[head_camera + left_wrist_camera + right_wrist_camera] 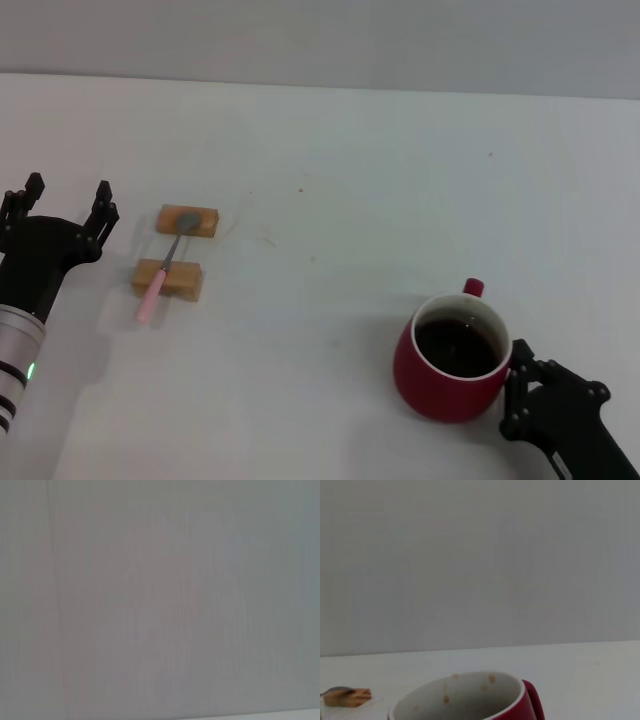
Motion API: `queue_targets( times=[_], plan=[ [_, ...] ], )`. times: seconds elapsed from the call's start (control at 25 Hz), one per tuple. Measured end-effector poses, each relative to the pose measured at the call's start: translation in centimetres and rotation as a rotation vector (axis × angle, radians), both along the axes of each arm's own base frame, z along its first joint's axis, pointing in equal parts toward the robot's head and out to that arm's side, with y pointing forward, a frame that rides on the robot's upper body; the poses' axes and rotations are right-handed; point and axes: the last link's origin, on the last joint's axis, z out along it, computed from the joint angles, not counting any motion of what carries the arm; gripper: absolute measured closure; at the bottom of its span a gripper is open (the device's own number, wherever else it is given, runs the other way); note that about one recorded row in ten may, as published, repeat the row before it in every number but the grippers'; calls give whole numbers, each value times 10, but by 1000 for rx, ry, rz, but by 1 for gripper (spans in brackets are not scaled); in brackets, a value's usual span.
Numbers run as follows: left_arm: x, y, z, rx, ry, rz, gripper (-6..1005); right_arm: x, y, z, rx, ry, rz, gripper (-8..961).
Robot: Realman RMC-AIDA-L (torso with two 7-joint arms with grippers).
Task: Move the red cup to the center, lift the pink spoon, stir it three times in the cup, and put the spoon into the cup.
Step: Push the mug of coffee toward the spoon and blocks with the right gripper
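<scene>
The red cup (452,368) stands at the near right of the white table, handle pointing away from me, dark inside. My right gripper (512,392) is at the cup's right side, its fingers closed and reaching the cup's wall. The right wrist view has the cup's rim (465,692) close in front. Far to the left, the pink spoon (152,296) lies across two tan wooden blocks, its grey bowl on the far one. My left gripper (68,195) hovers open to the left of the blocks, holding nothing. The left wrist view is blank grey.
The two wooden blocks (187,220) (167,278) carry the spoon at the left. One block (347,697) with the spoon's bowl on it also appears in the right wrist view. Bare white table (320,250) lies between the blocks and the cup.
</scene>
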Motion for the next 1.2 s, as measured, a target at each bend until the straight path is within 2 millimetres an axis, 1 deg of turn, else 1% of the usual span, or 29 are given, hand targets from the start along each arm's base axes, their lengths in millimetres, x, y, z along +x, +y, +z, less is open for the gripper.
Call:
queue_targets(
  times=[0.68,0.8,0.92,1.2],
  plan=[
    [-1,-1,0,-2,-1,6,200,-4,25,-6,-49,-32,38,954],
    [-1,-1,0,-3,-1,6,200,-5,27,-6,-48,-33,41,954],
    [-2,-2,0,-3,-1,9,200,-5,21,-6,-47,-29,43,953],
    [-2,-1,-1,-6,1,11,200,-12,-4,-5,-51,-27,120,953]
  ],
)
